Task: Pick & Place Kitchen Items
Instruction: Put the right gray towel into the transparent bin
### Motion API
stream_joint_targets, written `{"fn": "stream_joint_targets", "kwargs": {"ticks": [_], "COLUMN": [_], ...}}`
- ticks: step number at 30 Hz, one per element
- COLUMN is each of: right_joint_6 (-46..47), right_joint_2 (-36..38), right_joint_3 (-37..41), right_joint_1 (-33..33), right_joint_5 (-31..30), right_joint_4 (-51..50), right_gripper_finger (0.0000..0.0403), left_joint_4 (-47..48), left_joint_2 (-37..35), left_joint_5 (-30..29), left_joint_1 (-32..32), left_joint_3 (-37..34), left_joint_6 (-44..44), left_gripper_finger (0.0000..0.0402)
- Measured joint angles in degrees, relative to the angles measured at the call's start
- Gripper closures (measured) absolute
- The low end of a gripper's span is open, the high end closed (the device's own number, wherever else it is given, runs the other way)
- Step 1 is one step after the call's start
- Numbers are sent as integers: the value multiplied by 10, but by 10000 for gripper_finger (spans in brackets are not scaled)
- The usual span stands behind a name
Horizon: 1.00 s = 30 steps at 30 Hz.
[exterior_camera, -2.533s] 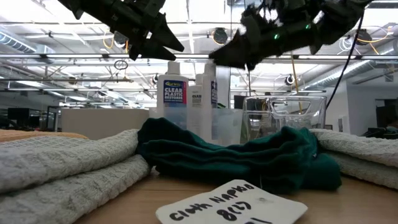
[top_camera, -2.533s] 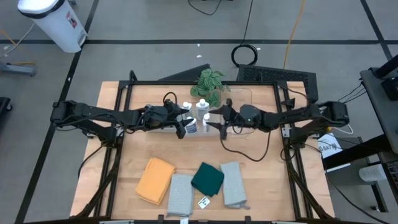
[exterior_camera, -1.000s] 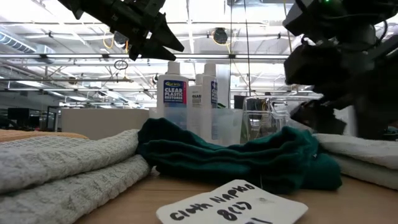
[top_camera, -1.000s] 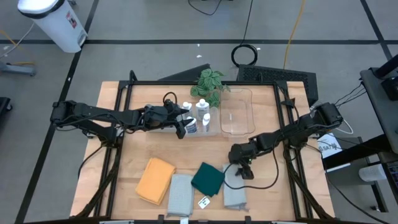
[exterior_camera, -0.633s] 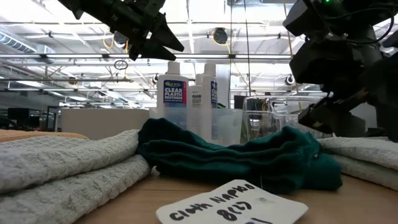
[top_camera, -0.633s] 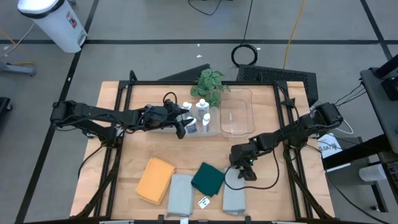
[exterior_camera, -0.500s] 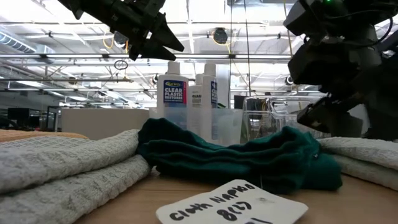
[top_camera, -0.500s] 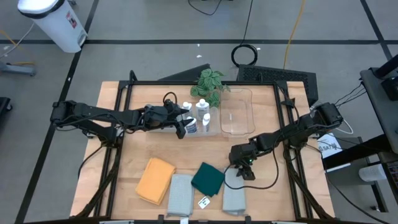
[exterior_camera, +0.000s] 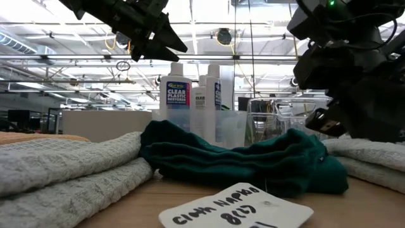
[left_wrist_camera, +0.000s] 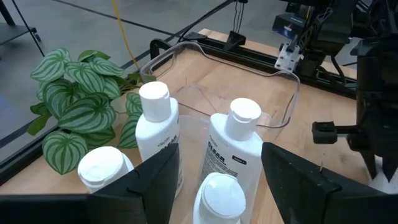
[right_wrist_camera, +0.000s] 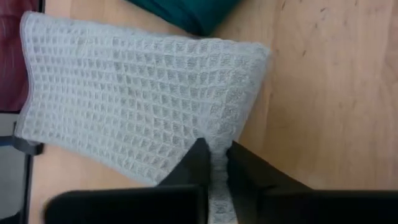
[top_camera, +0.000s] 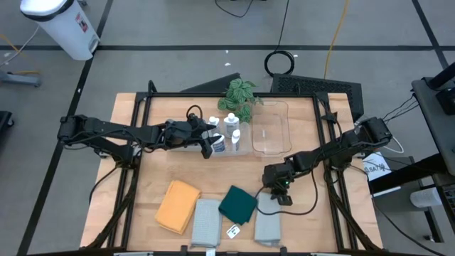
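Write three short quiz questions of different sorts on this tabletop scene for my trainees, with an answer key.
1. True or false: the right gripper is pinching the edge of a grey-blue cloth.
2. How many white bottles show in the left wrist view?
3. Multiple choice: the left gripper is (A) over the bottles, (B) on the orange cloth, (C) inside the empty bin.

Key: 1 true; 2 four; 3 A.

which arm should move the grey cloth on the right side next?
Right. The right gripper is already pinched on that grey cloth's edge; the left gripper hangs open over the white bottles.
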<state>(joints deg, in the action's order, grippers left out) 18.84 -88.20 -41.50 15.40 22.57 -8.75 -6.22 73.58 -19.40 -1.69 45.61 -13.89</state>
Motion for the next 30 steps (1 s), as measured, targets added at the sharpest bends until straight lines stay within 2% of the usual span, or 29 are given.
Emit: {"fn": "stream_joint_targets", "kwargs": {"ticks": [2, 6, 10, 16, 24, 30], "right_joint_6": [-11, -23, -45, -85, -209, -280], "right_joint_2": [2, 27, 80, 159, 223, 259], "right_joint_3": [0, 0, -16, -67, -88, -88], "right_joint_1": [0, 2, 12, 36, 54, 49], "right_joint_5": [0, -21, -116, -293, -461, -550], "right_joint_4": [-1, -18, -104, -242, -272, -271], "right_gripper_finger": [393, 397, 400, 402, 402, 402], "left_joint_4": [0, 0, 1, 0, 0, 0], "left_joint_2": [0, 0, 0, 0, 0, 0], "left_joint_5": [0, 0, 0, -1, -1, -1], "left_joint_1": [0, 0, 0, -1, -1, -1], "left_joint_3": [0, 0, 0, 0, 0, 0], "left_joint_6": [0, -1, -2, 0, -1, -1], "left_gripper_finger": [167, 167, 167, 167, 167, 167]}}
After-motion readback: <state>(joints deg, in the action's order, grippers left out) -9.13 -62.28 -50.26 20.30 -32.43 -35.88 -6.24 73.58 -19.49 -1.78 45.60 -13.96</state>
